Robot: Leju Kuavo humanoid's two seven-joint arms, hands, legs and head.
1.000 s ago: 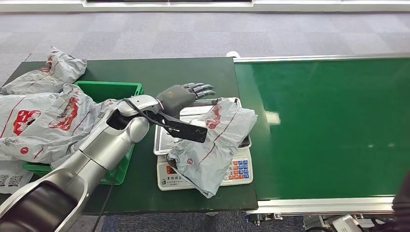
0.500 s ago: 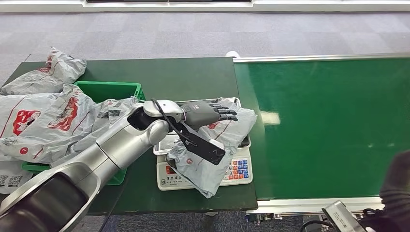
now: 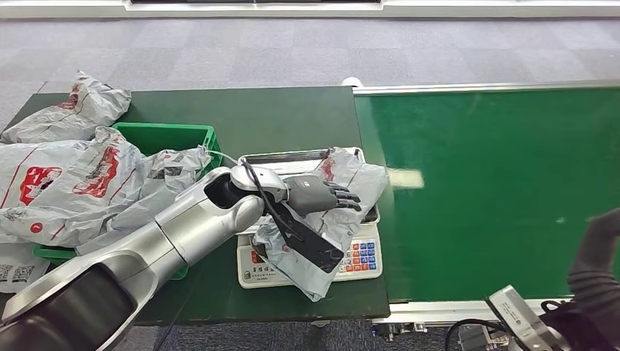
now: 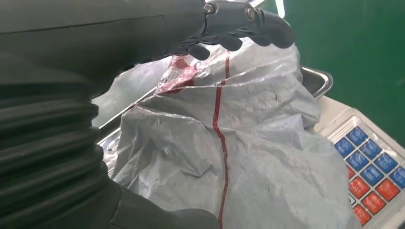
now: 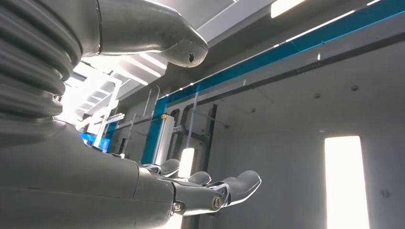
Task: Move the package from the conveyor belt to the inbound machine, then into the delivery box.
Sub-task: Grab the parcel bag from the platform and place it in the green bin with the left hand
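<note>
Conveyor belt (image 3: 504,190): wide green surface with metal side rails, takes up the right side of the head view. Nothing lies on the stretch I can see.

Dark green table (image 3: 241,117) sits to the left of the belt, touching its edge.

Pile of grey mailer bags (image 3: 66,183) with red logos covers the table's left part and spills over a green plastic bin (image 3: 164,135).

My left arm (image 3: 168,234), silver, reaches in from lower left across the bin toward the scale.

Package (image 3: 322,219): grey crumpled poly bag with a thin red stripe, lying on the inbound machine (image 3: 362,259), a weighing scale with a steel tray and blue and red keys. The bag drapes over the tray's front edge and covers part of the keypad. In the left wrist view the package (image 4: 229,162) is just under my palm, keys beside it.

My left hand (image 3: 322,194) is over the top of the package, palm down, fingers stretched out toward the belt and slightly apart. Not gripping anything; fingertips (image 4: 267,28) look just above the bag, contact unclear.

My right hand (image 5: 200,188) is raised, palm facing up toward a ceiling, fingers extended and loosely apart, nothing in it.

A dark sleeve-like shape (image 3: 596,270) sits at the lower right corner, next to a small grey device (image 3: 515,314).
</note>
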